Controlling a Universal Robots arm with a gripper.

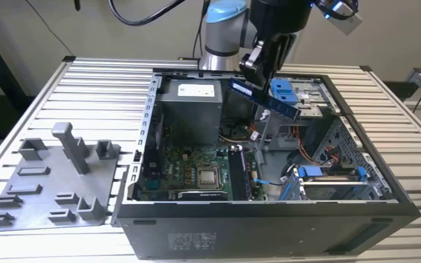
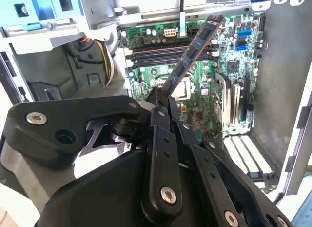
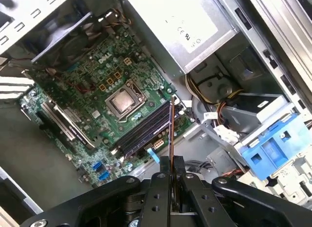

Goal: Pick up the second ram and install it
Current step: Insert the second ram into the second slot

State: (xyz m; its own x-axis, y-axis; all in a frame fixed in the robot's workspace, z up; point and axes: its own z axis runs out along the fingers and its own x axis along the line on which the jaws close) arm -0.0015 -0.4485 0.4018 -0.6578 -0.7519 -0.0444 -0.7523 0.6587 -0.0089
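The second ram (image 1: 267,98) is up in the air over the open case (image 1: 146,142), pinched near its middle by the gripper (image 1: 253,76), whose fingers are closed tight on it. So it's held, not seated. In the second wrist view the stick juts out sideways from the fingertips, its long axis nearer level than aimed at the motherboard (image 2: 229,66). In the exterior view it hangs on a slant, well above the board. The memory slots (image 3: 144,132) lie below the stick, so from the gripper the target is down, not dead ahead along the stick. Going by the first wrist view, where the stick is edge-on, I'd say its length doesn't run along the slots yet; it sits at an angle to them. Room-wise, the power supply (image 1: 192,104) sits on one side and the blue drive cage (image 1: 287,90) is just beside the stick's far end. The CPU (image 3: 122,101) sits right next to the slots, and loose cables (image 3: 219,110) are bundled just off the board.
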